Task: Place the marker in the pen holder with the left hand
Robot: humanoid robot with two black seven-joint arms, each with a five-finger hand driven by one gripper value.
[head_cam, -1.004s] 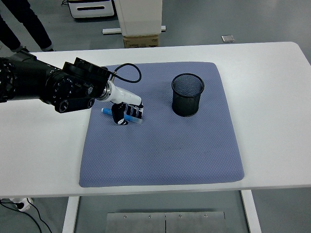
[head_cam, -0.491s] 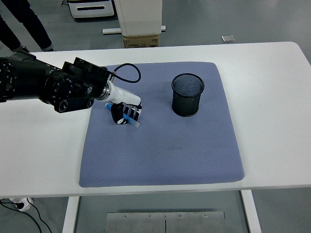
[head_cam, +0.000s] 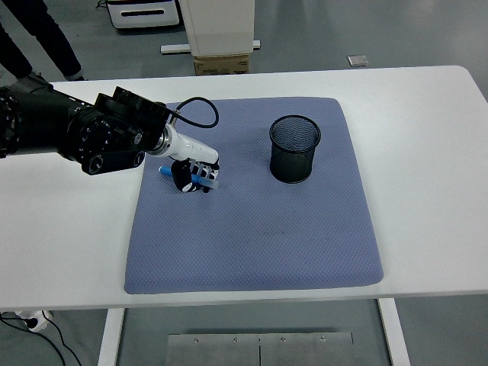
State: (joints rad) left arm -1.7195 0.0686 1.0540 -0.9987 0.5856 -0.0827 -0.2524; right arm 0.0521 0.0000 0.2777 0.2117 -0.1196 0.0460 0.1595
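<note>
My left hand (head_cam: pixel 194 177) hangs over the left part of the blue-grey mat (head_cam: pixel 259 229), its fingers curled around a blue marker (head_cam: pixel 204 180). The marker's ends poke out on either side of the fingers and it looks raised a little off the mat. A black mesh pen holder (head_cam: pixel 294 149) stands upright on the mat's far right part, well to the right of the hand. My black left arm (head_cam: pixel 76 133) comes in from the left edge.
The mat lies on a white table (head_cam: pixel 427 152). A person's legs (head_cam: pixel 38 38) show at the top left, beyond the table. A white cabinet and a cardboard box (head_cam: pixel 221 64) stand behind the far edge.
The hand has closed on the marker and drawn slightly left and up with it; the marker, flat on the mat before, now sits tilted in the fingers.
</note>
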